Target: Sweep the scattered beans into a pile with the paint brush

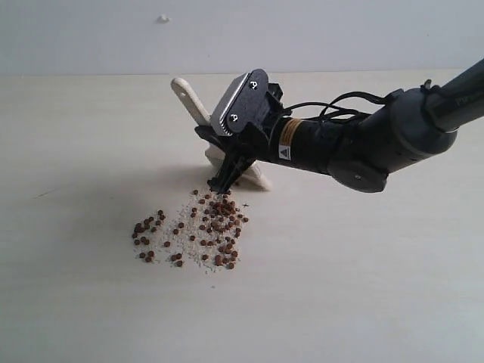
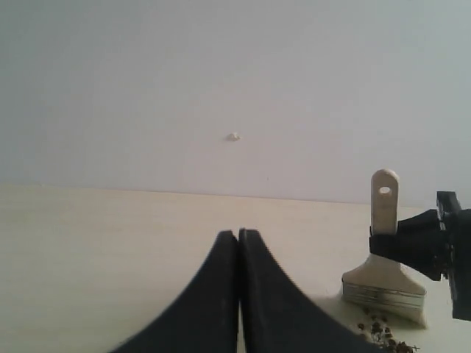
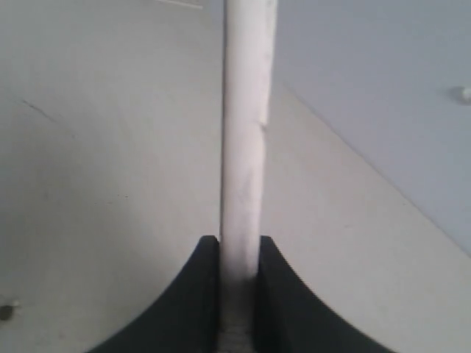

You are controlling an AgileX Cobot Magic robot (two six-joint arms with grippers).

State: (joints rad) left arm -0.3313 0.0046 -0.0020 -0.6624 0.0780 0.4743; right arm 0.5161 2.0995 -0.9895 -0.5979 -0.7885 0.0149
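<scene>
The beans (image 1: 198, 229) lie spread in a loose patch on the pale table, mixed with whitish crumbs. My right gripper (image 1: 227, 151) is shut on the paint brush (image 1: 190, 100), which stands tilted with its handle up and to the left. Its off-white bristles (image 1: 255, 178) meet the table at the patch's far right edge. In the left wrist view the brush (image 2: 384, 276) stands upright, clamped just above its silver band, with a few beans (image 2: 379, 331) at its foot. The right wrist view shows the handle (image 3: 243, 147) between the right gripper (image 3: 239, 246) fingers. My left gripper (image 2: 238, 234) is shut on nothing, out of the exterior view.
The table (image 1: 76, 189) ends at a plain wall behind, along a straight edge (image 1: 76, 75). A small whitish speck (image 1: 162, 18) sticks on the wall. My right arm (image 1: 378, 140) reaches in from the right, above the table.
</scene>
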